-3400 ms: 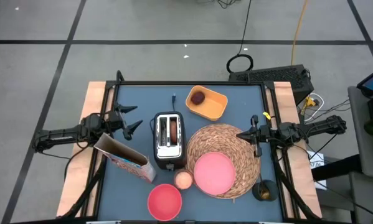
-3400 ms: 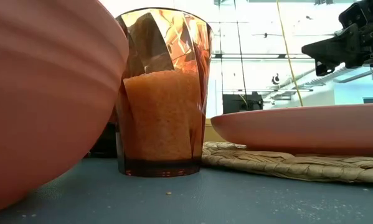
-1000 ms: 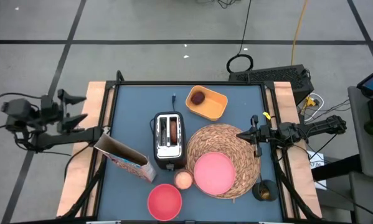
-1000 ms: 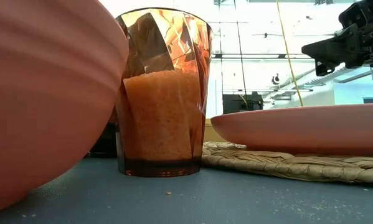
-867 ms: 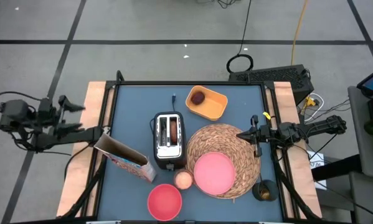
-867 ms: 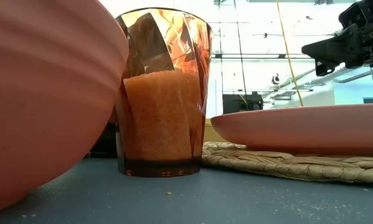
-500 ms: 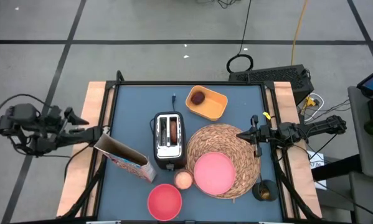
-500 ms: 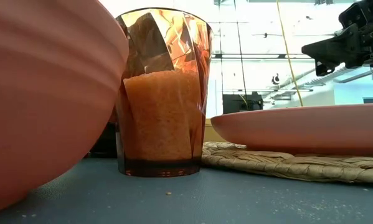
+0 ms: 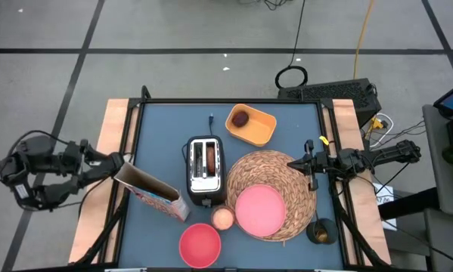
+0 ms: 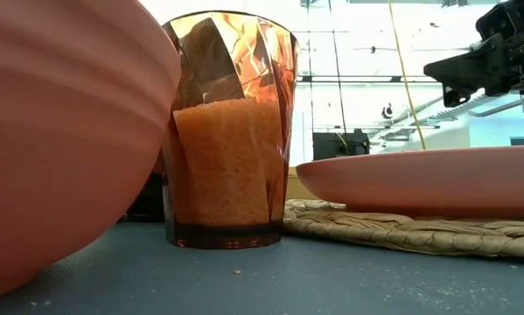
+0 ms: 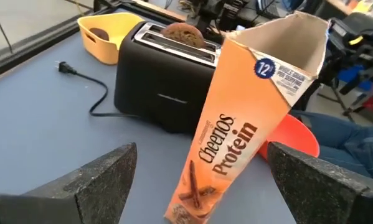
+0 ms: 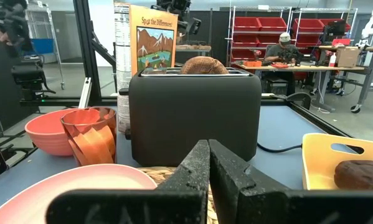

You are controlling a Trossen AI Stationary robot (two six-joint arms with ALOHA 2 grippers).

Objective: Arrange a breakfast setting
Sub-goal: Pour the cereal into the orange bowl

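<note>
table: blue top | on it: placemat, toaster, yellow tray, bowl, tumbler, cereal box

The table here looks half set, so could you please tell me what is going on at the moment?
Nothing is being handled. The left claw hangs open off the table's left edge, facing the tilted cereal box. The right claw is shut, above the straw placemat's right rim. The pink plate lies on the placemat; the pink bowl and cup sit beside it. The bread is in the toaster, the chocolate pastry in the yellow tray.
</note>
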